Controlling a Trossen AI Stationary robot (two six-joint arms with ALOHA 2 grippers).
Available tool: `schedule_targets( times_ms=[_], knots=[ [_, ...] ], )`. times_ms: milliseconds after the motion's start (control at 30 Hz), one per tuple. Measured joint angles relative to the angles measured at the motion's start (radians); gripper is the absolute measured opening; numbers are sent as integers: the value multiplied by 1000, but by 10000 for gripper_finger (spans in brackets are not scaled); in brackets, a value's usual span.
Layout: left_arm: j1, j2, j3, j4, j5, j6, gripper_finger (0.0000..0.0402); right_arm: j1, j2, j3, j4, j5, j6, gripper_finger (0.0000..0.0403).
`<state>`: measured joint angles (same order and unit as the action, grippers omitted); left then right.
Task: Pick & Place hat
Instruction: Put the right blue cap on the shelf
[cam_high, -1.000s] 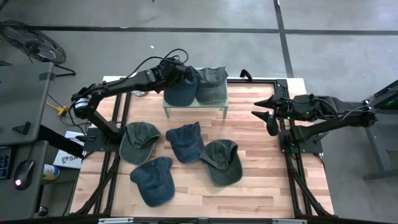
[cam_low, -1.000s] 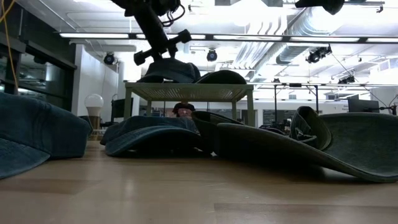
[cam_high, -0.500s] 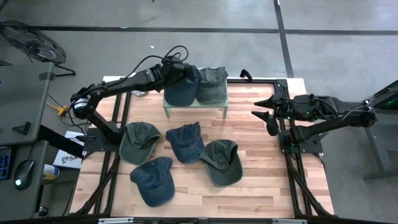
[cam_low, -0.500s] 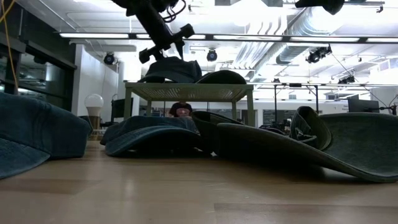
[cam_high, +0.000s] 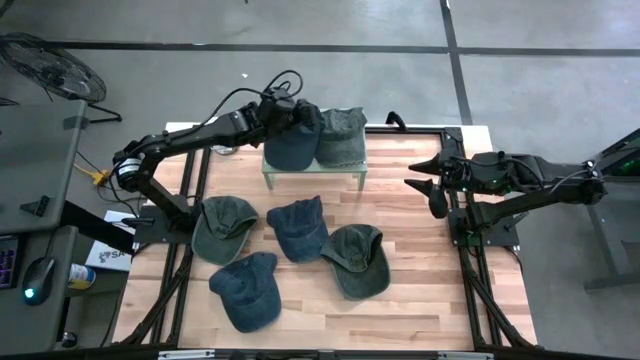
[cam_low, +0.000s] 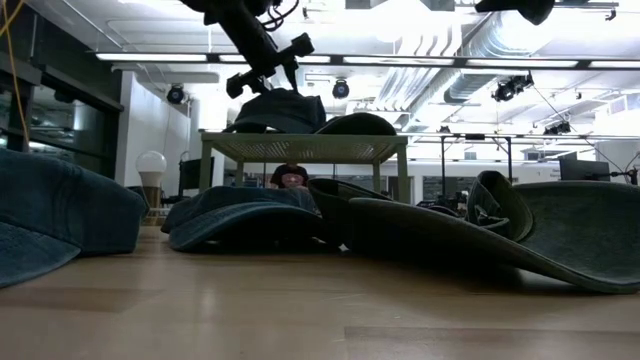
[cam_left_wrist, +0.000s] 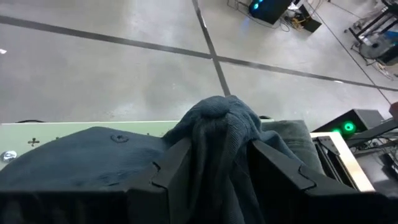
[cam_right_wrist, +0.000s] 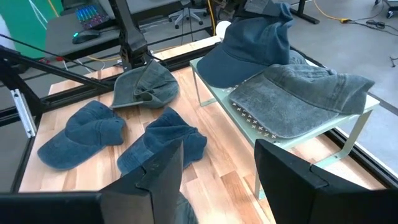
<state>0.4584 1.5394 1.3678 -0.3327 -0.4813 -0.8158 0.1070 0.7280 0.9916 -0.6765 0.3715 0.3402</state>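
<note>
A blue hat (cam_high: 292, 145) and a grey-green hat (cam_high: 340, 138) lie side by side on a small pale stand (cam_high: 312, 170) at the table's far side. My left gripper (cam_high: 300, 118) is at the far end of the blue hat's crown, slanting down. In the left wrist view its fingers stand apart, and a bunched fold of the blue crown (cam_left_wrist: 217, 124) rises between them. In the low view my left gripper (cam_low: 268, 72) hangs just over the blue hat (cam_low: 278, 110). My right gripper (cam_high: 425, 185) waits open near the table's right edge, holding nothing. My left gripper comes slanting down from the table's far left. A raised fold of the blue hat's crown (cam_left_wrist: 214, 155) fills the gap and lies against the inner sides of both fingers (cam_left_wrist: 171, 171). The hat's brim and sides rest on the stand.
Several hats lie on the wooden table in front of the stand: a green one (cam_high: 222, 225), a blue one (cam_high: 298, 228), another green one (cam_high: 356, 258) and a blue one (cam_high: 248, 290). Bare wood shows at the table's right half (cam_high: 420, 230).
My left gripper has rolled and tipped a little over the blue hat while staying at its crown. The hat stays on the stand, and its crown now stands in a slightly higher peak under the gripper.
</note>
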Motion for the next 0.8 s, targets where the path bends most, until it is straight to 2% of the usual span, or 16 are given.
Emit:
schedule_targets(
  times_ms=[167, 567, 800],
  knots=[
    [0, 0, 0, -1, 4, 7, 152, 0, 0, 0, 0, -6, 19, 192],
    [0, -4, 0, 1, 57, 158, 152, 0, 0, 0, -1, -20, 19, 192],
    [0, -36, 1, -1, 28, 187, 152, 0, 0, 0, -1, -42, 19, 192]
  ],
)
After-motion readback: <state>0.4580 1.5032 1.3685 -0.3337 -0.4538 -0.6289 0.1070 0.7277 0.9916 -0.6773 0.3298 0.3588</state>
